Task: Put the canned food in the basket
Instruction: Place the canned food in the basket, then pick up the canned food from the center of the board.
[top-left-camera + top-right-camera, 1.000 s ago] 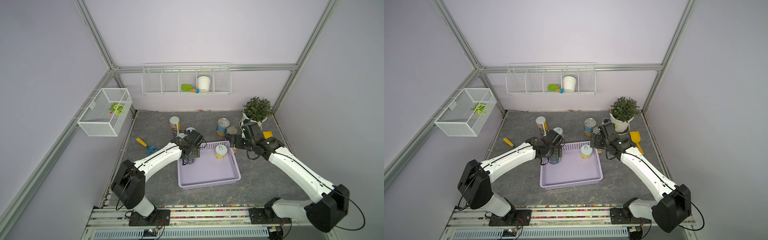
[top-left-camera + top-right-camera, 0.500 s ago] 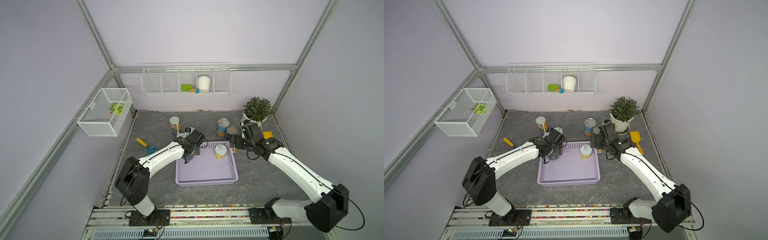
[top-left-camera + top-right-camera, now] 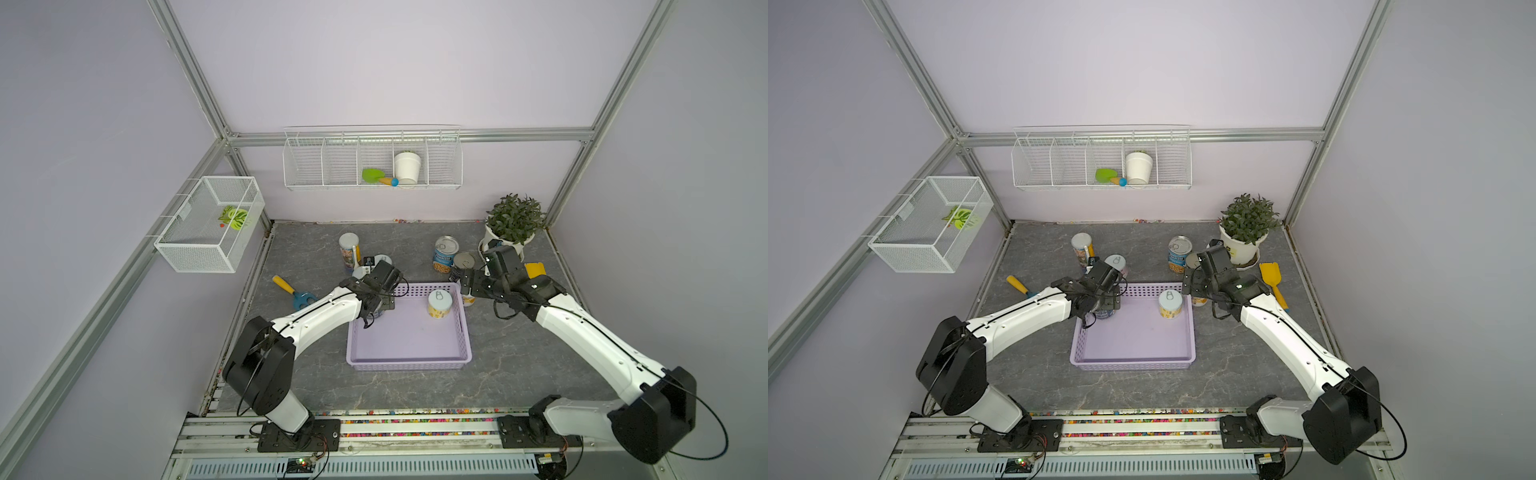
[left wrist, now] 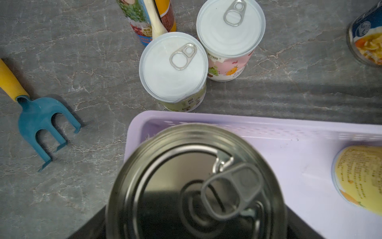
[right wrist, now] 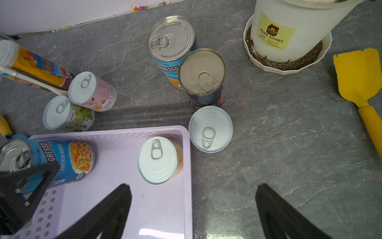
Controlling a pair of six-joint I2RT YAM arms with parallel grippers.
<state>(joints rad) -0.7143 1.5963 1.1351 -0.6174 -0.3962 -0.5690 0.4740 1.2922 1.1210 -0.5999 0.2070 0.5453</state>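
Both top views look steeply down from high above the near edge of the table toward the far wall, taking in the whole basket. The left wrist camera sits very close over a silver-topped can in the basket's far left corner. The right wrist camera hangs higher near the far right corner, behind the right hand. Both wrist views share the basket's far rim and the green-labelled short can beyond it.
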